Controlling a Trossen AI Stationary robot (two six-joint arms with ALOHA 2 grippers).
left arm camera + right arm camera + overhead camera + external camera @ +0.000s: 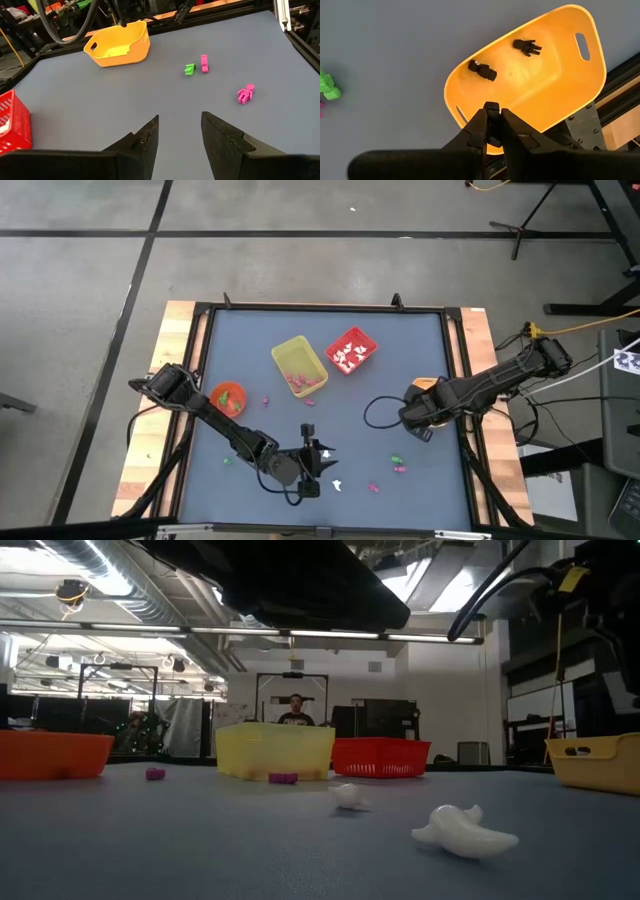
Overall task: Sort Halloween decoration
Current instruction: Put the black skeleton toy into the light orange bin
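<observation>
Small Halloween decoration pieces lie scattered on the blue table: two green ones, pink ones and white ones. My left gripper hovers open low over the table's near middle, with nothing between its fingers. My right gripper points down over the near rim of an orange-yellow bin at the table's right and is shut on a small black piece. Two black pieces lie on the bin's floor. My right gripper pinches a small black decoration between its two fingertips, coming from above and pointing down. The piece is lifted clear, above the bin's rim. The fingers cover most of it, so which part they hold does not show.
A yellow bin with pink pieces and a red bin with white pieces stand at the far middle. An orange bowl sits at the left. A black cable loops above the table beside the right arm.
</observation>
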